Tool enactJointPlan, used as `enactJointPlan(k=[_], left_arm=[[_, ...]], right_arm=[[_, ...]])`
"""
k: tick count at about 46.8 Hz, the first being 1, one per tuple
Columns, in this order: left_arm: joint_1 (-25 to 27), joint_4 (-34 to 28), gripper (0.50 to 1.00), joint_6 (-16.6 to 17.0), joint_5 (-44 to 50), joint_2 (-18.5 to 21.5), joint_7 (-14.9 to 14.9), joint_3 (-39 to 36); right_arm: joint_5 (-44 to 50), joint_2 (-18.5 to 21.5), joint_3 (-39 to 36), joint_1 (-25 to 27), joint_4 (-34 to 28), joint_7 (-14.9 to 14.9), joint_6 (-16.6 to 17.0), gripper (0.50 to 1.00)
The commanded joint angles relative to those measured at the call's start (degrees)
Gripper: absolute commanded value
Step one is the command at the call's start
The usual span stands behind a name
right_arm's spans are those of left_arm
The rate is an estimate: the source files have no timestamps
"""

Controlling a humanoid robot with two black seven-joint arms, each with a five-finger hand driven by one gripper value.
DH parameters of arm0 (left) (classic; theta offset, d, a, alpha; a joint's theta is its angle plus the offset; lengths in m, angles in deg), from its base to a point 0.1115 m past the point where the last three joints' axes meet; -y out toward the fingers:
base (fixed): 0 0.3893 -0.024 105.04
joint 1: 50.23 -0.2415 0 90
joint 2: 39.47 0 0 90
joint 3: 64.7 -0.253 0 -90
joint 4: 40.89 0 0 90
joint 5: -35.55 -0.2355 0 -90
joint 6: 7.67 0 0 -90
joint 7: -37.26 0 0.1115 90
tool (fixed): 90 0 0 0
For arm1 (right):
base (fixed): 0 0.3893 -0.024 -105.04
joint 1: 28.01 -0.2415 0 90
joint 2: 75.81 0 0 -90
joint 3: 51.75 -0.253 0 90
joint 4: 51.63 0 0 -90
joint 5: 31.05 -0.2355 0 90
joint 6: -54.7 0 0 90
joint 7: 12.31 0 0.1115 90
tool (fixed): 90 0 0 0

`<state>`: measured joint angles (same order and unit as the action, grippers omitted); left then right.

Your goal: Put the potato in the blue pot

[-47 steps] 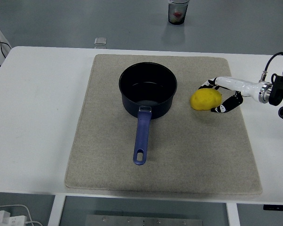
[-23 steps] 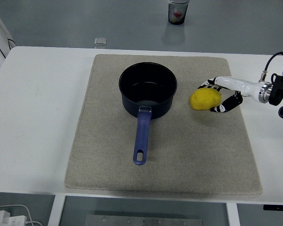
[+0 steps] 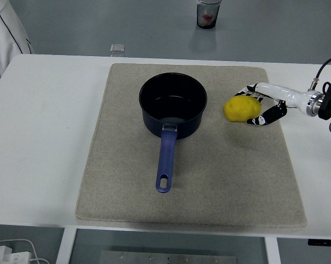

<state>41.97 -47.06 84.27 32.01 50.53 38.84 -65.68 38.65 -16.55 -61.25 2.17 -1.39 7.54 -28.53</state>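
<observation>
A: What does the head view show at the right hand [image 3: 257, 105]?

B: The right hand comes in from the right edge, with a white glossy shell and black fingers [image 3: 271, 114] that carry white marks. The fingers are curled around the potato [image 3: 242, 109], which is yellow, smooth and oval. The hand is closed on it from its right side. There is a soft shadow on the mat under the potato, so it seems a little lifted, but I cannot tell this for sure.

A: And where is the blue pot [image 3: 173, 107] from the hand?

B: It is to the left of the hand, near it but not touching the potato. The pot is round and dark blue with a shiny inside, and nothing lies in it. Its long flat handle [image 3: 165, 161] is a lighter blue, has a hole at the end, and points toward the near edge of the worktop.

A: What is under them?

B: A beige mat [image 3: 220, 181], rectangular and with a rough felt-like texture, lies on the white smooth worktop [image 3: 39, 143]. Beyond the hand, to its left, a clear cup [image 3: 208, 13] with something red in it stands behind the worktop's far edge, and a small clear square thing [image 3: 117, 49] is at that edge. A white sleeve [image 3: 6, 33] of a person shows at the top left corner.
</observation>
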Motion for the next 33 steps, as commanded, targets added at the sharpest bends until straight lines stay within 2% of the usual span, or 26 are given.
enactJointPlan(k=[1, 4, 8, 22, 33], left_arm=[[0.00, 0.01, 0.996, 0.00, 0.02, 0.00, 0.00, 0.02], [0.00, 0.01, 0.996, 0.00, 0.02, 0.00, 0.00, 0.02], [0.00, 0.01, 0.996, 0.00, 0.02, 0.00, 0.00, 0.02], [0.00, 0.01, 0.996, 0.00, 0.02, 0.00, 0.00, 0.02], [0.00, 0.01, 0.996, 0.00, 0.02, 0.00, 0.00, 0.02]], right_arm=[[-2.29, -0.20, 0.09, 0.05, -0.06, 0.01, 0.00, 0.545], [-3.43, -0.29, 0.09, -0.04, -0.23, 0.10, 0.00, 0.539], [-5.27, -0.37, 0.00, -0.30, -0.41, 0.10, -0.09, 0.500], [-8.00, -1.16, -1.05, -3.02, -0.41, 0.10, 0.08, 0.500], [-8.00, 0.24, -0.79, -7.41, -0.41, 0.01, 0.70, 0.500]])
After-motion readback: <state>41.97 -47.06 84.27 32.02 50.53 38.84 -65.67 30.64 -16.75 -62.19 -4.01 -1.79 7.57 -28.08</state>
